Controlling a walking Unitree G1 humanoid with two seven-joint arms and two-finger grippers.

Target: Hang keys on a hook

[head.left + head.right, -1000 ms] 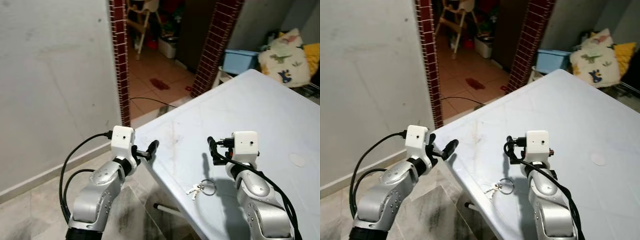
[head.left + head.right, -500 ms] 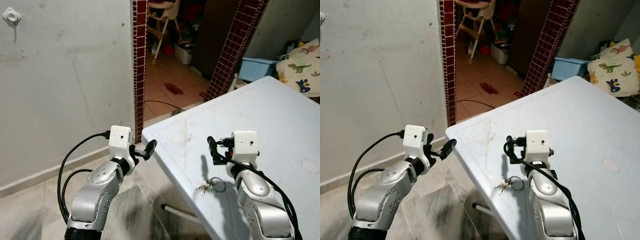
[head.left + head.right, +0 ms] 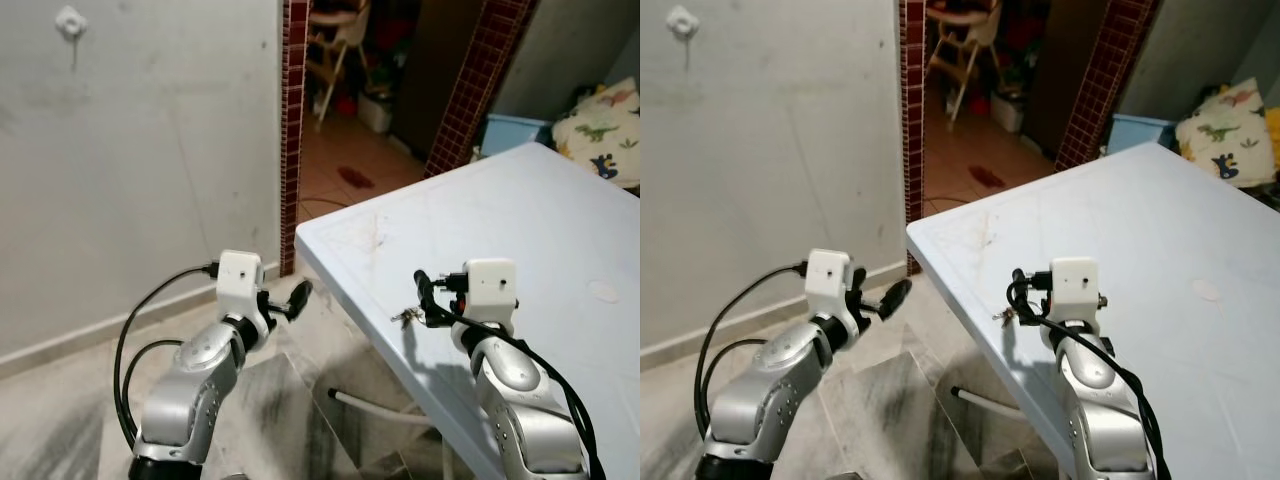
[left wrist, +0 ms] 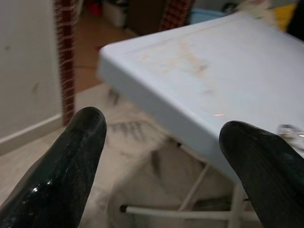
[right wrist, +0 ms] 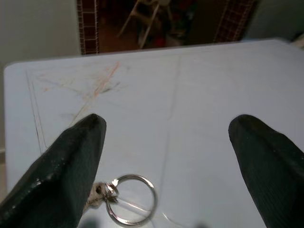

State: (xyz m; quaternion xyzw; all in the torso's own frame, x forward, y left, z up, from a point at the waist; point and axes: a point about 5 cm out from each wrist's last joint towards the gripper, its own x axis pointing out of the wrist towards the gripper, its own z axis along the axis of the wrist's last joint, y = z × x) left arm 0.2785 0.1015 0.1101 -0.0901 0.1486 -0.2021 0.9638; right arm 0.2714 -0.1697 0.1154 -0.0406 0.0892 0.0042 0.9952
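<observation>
- Grey wall w/ hook (image 3: 70, 20) high up; pale table (image 3: 560, 230) beside it.
- Keys (image 5: 124, 205) lie near table's front edge.
- Right gripper (image 5: 166, 142) wide open, empty, above keys; drop straight, pinch ring.
- Left gripper (image 4: 161, 142) open, empty, off table's corner.

My two silver arms end in white wrist blocks and black fingers (image 5: 71, 161). The table (image 3: 540, 220) is pale blue, with faint orange-brown scratches near its far corner. The keys (image 5: 126, 199) are silvery metal. The wall (image 3: 140, 170) is grey and carries a white hook (image 3: 70, 20). The doorway pillars (image 3: 293, 100) are dark red tile, and the cushion (image 3: 600, 120) is cream with dinosaur prints.
</observation>
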